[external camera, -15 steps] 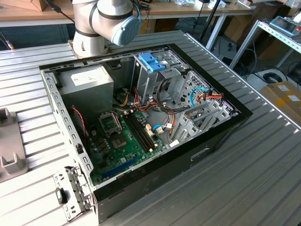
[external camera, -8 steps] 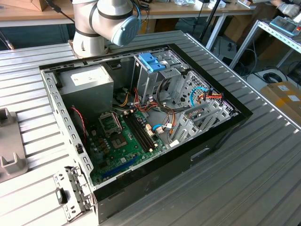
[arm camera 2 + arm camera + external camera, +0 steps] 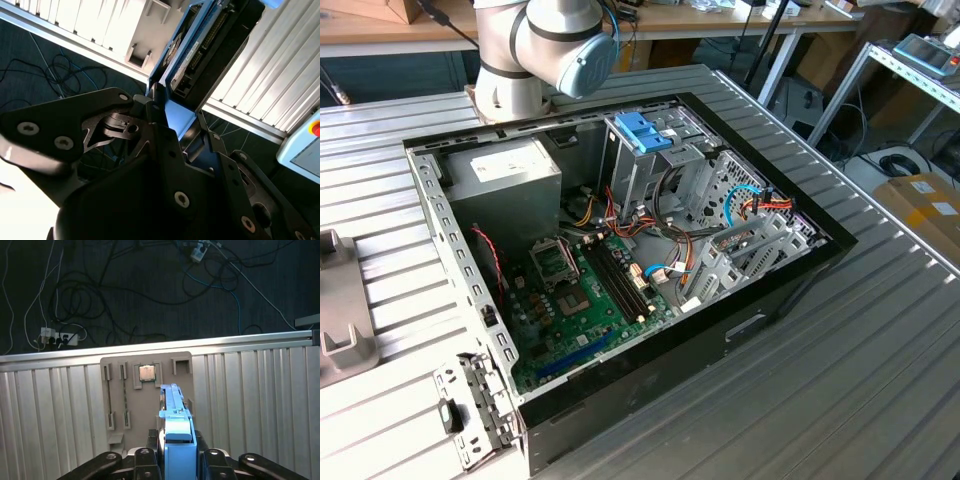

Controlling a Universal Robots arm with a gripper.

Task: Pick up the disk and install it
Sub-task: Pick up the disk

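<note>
Disk (image 3: pixel 172 407) with the light-blue rails is sitting in the gripper (image 3: pixel 177 445) in the first wrist view. The 2 black fingers are pressing on its near end from both sides, so I think the gripper is squeezing shut on the disk. In the second wrist view the disk (image 3: pixel 200 45) is sticking out away from the gripper (image 3: pixel 172 117). 1 blue rail is running along its side, with dark metal next to it.

The disk is hanging over the grey parts tray (image 3: pixel 115 372), which is lying on the ribbed metal table (image 3: pixel 45 410). A small square chip (image 3: pixel 146 373) is sitting in 1 pocket of the tray, just beside the far end of the disk. The disk is not touching the tray but is up in the air above it. Past the table edge, cables (image 3: pixel 75 300) are lying on the dark floor.

In the exterior view the open computer case (image 3: pixel 432 215) is lying on the same table, near the tray (image 3: pixel 338 345). The silver drive cage (image 3: pixel 692 180) with the blue latch (image 3: pixel 642 132) is standing inside the case.

So the grabbing part is looking done, or very nearly done. The putting-in part is not done yet: the disk is over by the tray, not in the case.
</note>
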